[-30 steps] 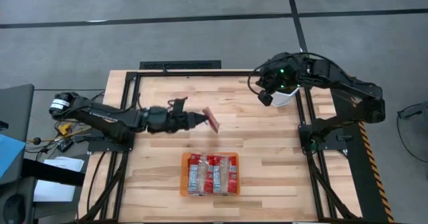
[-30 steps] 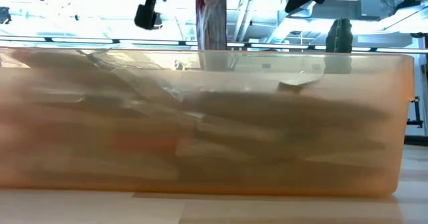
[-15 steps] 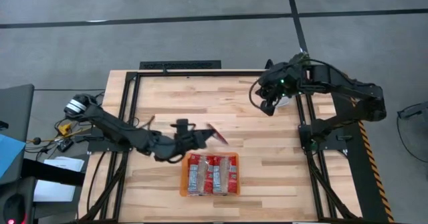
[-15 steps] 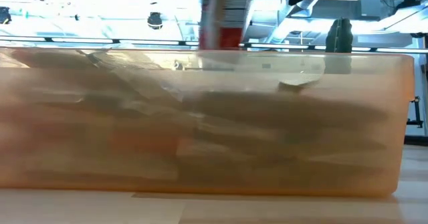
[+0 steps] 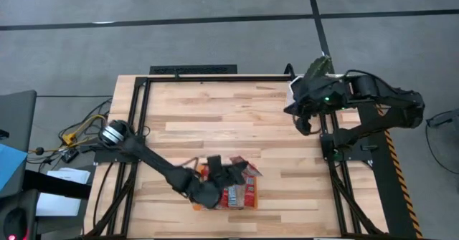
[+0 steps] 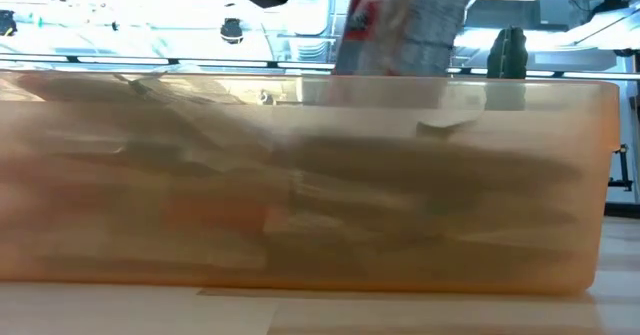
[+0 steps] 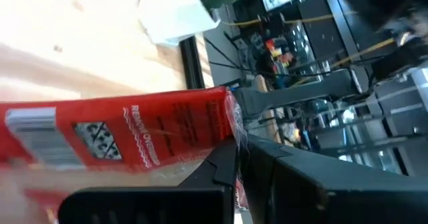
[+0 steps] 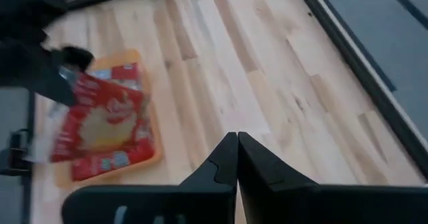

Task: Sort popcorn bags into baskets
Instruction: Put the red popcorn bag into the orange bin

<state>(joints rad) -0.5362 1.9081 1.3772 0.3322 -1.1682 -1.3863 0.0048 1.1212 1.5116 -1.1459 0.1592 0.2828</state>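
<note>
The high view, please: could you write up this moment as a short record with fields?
left gripper: shut on a flat red popcorn bag, held over the tray
orange plastic tray: near the table's front edge, red packets lying inside
right gripper: fingers together, empty, by the table's right edge
white pot with cactus: far right corner
wooden table: light planks

A light wooden table (image 5: 215, 118) is framed by black rails. A white pot (image 7: 175, 15) holding a green cactus (image 6: 506, 53) is placed at its far right corner.
</note>
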